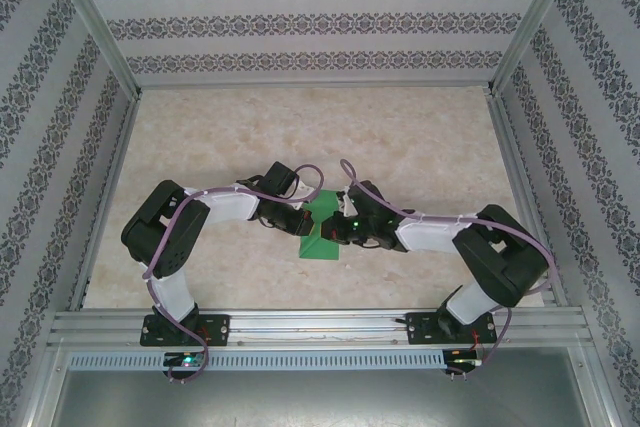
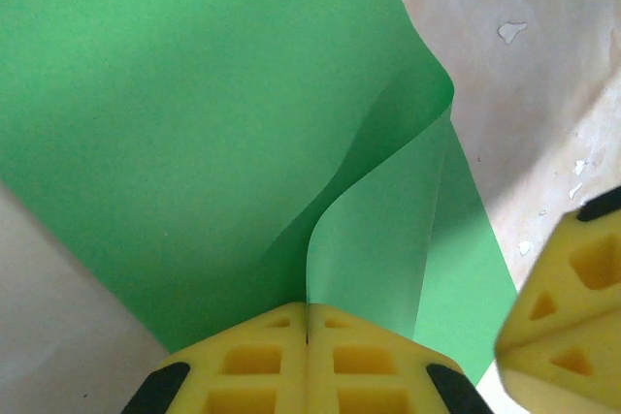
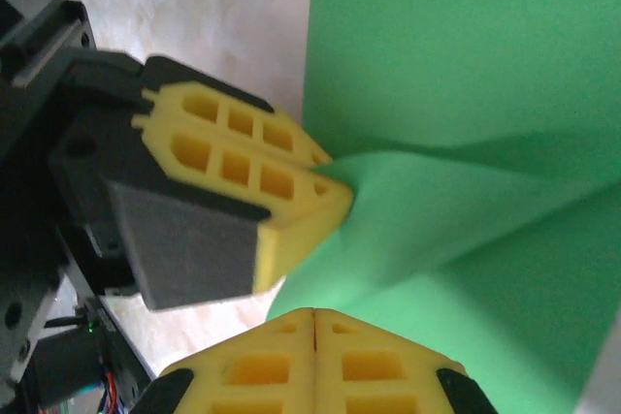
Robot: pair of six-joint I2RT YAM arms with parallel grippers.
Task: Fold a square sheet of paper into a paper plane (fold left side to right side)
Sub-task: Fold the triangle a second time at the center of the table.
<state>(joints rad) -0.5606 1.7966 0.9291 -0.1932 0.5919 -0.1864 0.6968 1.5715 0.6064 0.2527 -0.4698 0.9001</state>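
Skew threatens: left gripper (image 2: 307, 322), clamped on a lifted flap of the square sheet of paper (image 2: 175, 123), could drag it crooked unless the closed right gripper (image 3: 312, 329) beside that flap pins it.

We are looking at two arms of one make. The left arm (image 1: 170, 232) and the right arm (image 1: 495, 257) both pair bulky glossy black joint housings with smooth white links, and each stands on a flat black base plate (image 1: 185, 328). A thin lilac cable (image 1: 152, 267) runs in loose loops along each arm. We spot a tiny green light (image 1: 352, 224) by the right wrist. Up close, the left gripper (image 2: 308, 309) has blocky yellow fingers (image 2: 252, 366) moulded with rectangular and triangular pockets and tipped with black corners, seated in an angular black mount (image 3: 87, 143). The right gripper (image 3: 313, 315) has the same yellow pocketed fingers.
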